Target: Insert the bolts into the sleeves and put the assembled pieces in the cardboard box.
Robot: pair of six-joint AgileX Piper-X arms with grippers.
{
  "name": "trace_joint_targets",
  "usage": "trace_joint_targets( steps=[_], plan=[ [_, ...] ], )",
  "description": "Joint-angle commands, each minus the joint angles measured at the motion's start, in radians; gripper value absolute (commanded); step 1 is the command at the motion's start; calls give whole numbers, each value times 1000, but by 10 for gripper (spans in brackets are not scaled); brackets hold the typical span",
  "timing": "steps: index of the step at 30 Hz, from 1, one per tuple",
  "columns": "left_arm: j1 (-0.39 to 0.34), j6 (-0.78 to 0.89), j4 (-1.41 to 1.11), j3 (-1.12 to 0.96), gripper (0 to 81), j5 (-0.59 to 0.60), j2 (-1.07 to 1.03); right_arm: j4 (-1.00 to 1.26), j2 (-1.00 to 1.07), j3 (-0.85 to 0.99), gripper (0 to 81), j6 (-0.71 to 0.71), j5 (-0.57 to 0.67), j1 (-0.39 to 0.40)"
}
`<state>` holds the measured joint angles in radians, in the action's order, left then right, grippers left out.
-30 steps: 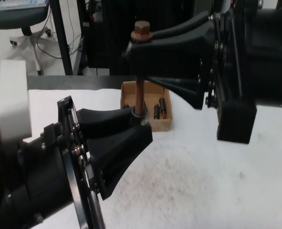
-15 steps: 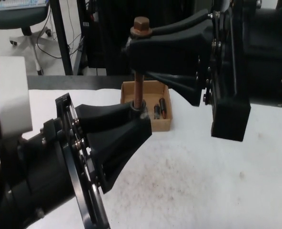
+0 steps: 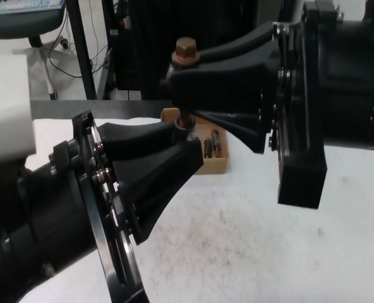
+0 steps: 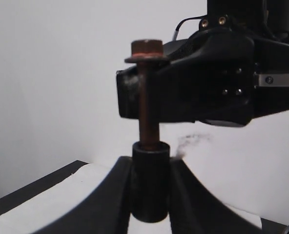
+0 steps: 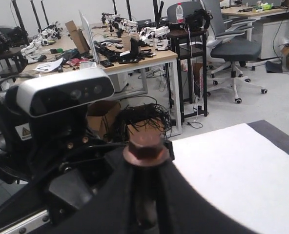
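Though partly in black sleeve [image 4: 150, 180], brown flange-head bolt [image 4: 148, 107] stands upright.

A: Where's the bolt [image 4: 147, 97] vs. the sleeve [image 4: 150, 187]?
B: Bolt's upright, directly above the sleeve, w/ its lower end in the sleeve's top. Right gripper [image 3: 177, 76] is clamped on the shank just under the head. Left gripper [image 3: 186, 136] is below it, clamped round the sleeve.
A: And the cardboard box [image 3: 217, 165]?
B: On the table [image 3: 269, 240], behind both grippers, twd. the far edge. Some pieces [image 3: 212, 146] lie in its right-hand part.
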<state>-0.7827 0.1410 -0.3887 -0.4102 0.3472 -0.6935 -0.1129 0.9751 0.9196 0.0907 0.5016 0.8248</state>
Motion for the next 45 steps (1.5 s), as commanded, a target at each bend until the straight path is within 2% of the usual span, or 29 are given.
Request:
trace_joint_targets(
  steps=[1, 2, 4, 6, 9, 11, 12, 21, 28, 35, 39, 42, 45],
  plan=[
    [5, 2, -42, -23, 3, -9, 11, -44, -2, 1, 7, 3, 28, 6],
    [5, 2, -42, -23, 3, -9, 11, -44, -2, 1, 8, 3, 28, 6],
    [5, 2, -42, -23, 3, -9, 11, -44, -2, 1, 64, 3, 28, 6],
    [5, 2, -42, -23, 3, -9, 11, -48, -2, 1, 161, 3, 28, 6],
    [5, 0, -42, -23, 3, -9, 11, -64, -2, 1, 372, 3, 30, 6],
    [5, -3, -42, -23, 3, -9, 11, -71, -2, 1, 454, 8, 27, 6],
    [5, -3, -42, -23, 3, -9, 11, -70, -2, 1, 459, 11, 27, 6],
    [5, -2, -39, -23, 3, -9, 11, -65, -2, 1, 459, 13, 27, 6],
    [5, -33, 185, -23, 3, -9, 11, -63, -2, 1, 459, 31, 27, 3],
    [5, -78, 198, -23, 3, -9, 11, -63, -2, 3, 459, 37, 27, 3],
    [5, -78, 208, -23, 3, -9, 11, -63, -2, 3, 449, 86, -4, 3],
    [5, -63, 273, -23, 3, -19, 11, -63, -2, 3, 333, 101, -22, 3],
    [5, -27, 397, -23, 3, -63, 11, -63, -2, 3, 69, 96, -29, 3]
  ],
)
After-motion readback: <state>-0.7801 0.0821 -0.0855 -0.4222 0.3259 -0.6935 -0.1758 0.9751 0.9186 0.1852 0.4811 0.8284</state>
